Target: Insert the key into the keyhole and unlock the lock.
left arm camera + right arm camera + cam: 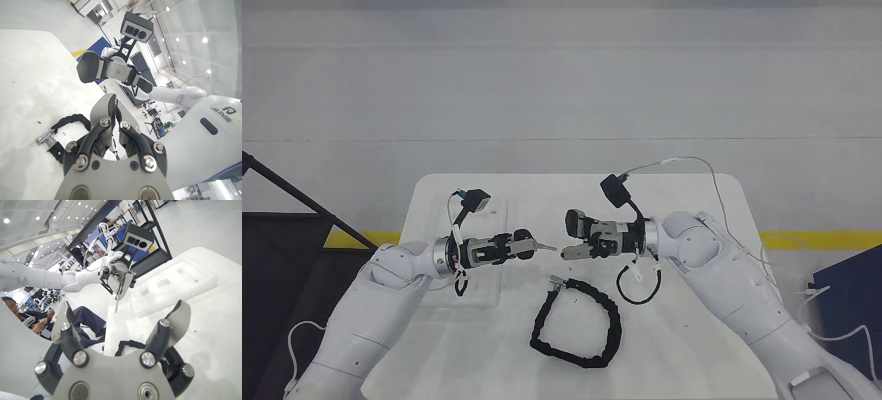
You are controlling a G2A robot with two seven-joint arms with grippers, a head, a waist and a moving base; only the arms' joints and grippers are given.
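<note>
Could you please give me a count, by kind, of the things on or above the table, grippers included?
key: 1, held in the left gripper's fingers
chain lock: 1, lying on the table
foam tray: 1
grippers: 2, the left gripper and the right gripper
Total: 5

The lock (71,118) has a rough black cloth sleeve and a glossy metal end; the key (117,303) is plain metal.
</note>
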